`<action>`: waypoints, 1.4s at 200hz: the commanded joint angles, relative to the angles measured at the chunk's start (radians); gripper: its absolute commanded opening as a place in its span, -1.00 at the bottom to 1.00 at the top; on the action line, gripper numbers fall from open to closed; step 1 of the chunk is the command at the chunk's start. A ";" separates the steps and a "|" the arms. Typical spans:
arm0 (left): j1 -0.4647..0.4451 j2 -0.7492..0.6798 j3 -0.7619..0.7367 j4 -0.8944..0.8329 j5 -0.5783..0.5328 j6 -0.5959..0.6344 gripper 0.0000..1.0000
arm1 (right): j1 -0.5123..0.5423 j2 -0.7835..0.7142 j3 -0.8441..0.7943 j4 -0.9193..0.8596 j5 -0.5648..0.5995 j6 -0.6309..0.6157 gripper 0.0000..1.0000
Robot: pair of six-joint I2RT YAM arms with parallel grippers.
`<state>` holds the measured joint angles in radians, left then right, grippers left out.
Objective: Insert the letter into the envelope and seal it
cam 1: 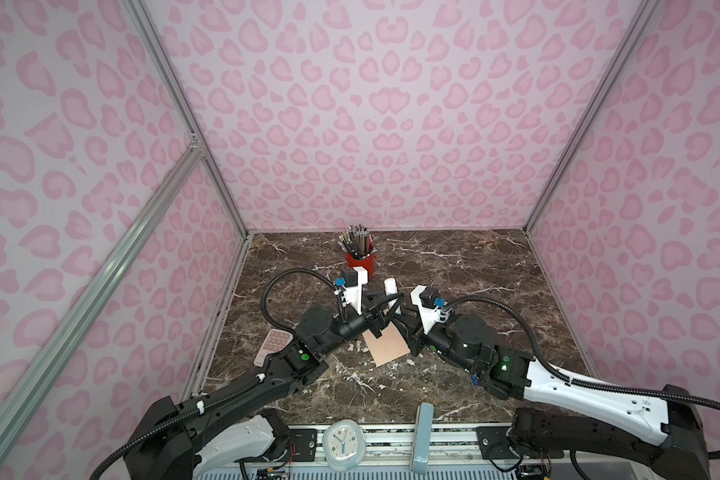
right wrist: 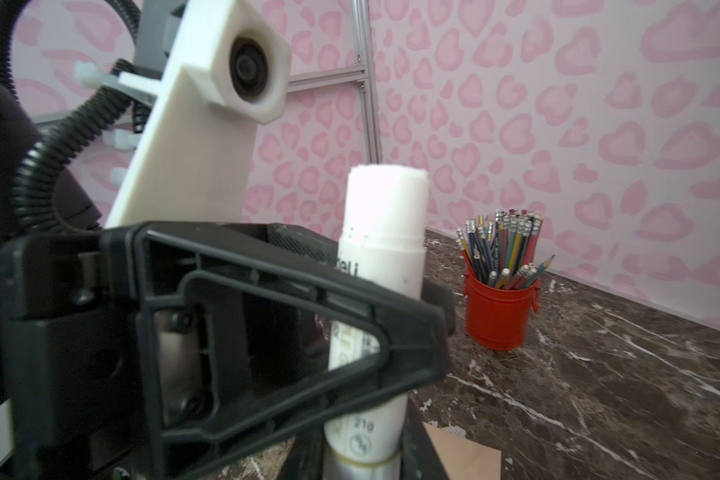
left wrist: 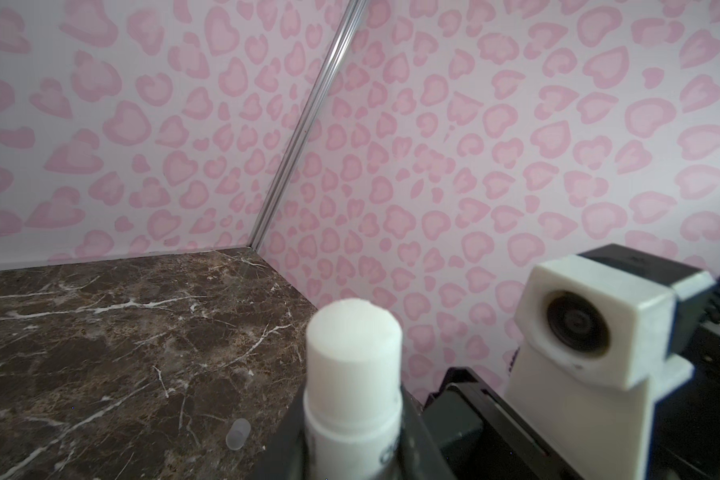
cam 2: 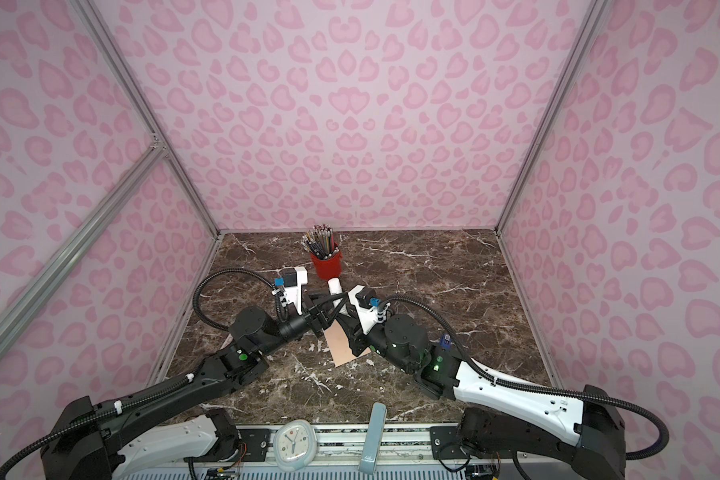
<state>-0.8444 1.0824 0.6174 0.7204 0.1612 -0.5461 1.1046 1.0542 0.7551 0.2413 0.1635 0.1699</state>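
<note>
Gluing stage, by the look of it: both arms meet at table centre over the envelope [cam 1: 387, 347], which lies flat at 6 o'clock of the grippers in both top views. The left gripper [left wrist: 352, 449] is clenched on the glue stick [cam 1: 390, 286] around mid-body. The right gripper [right wrist: 362, 461] looks clamped on the stick's base, though the wrist view crops the contact. The stick is upright with its white glue tip exposed, and a clear cap [left wrist: 238, 434] lies on the marble table [cam 1: 454, 374]. The letter shows in no view, so it is probably already inside the envelope, but I cannot confirm that. Left to do, as I judge it: glue the flap, fold it, press it shut. The flap end, at 12 o'clock of the envelope, is hidden under the grippers, so open or closed is unclear. A red pencil cup [cam 1: 360, 259] stands at 12 o'clock, apart.
</note>
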 commanded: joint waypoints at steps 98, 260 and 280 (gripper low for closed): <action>-0.022 -0.039 -0.018 -0.085 -0.215 -0.015 -0.92 | 0.153 0.023 0.046 -0.112 0.253 -0.139 -0.16; 0.076 -0.074 -0.044 0.056 0.418 -0.072 -0.92 | -0.151 -0.129 -0.182 0.219 -0.628 0.039 -0.05; 0.076 -0.060 -0.040 0.075 0.438 -0.081 -0.92 | -0.155 -0.129 -0.174 0.202 -0.643 0.034 -0.05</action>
<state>-0.7696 1.0115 0.5743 0.6868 0.5358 -0.6060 0.9539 0.9230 0.5709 0.3985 -0.4034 0.1951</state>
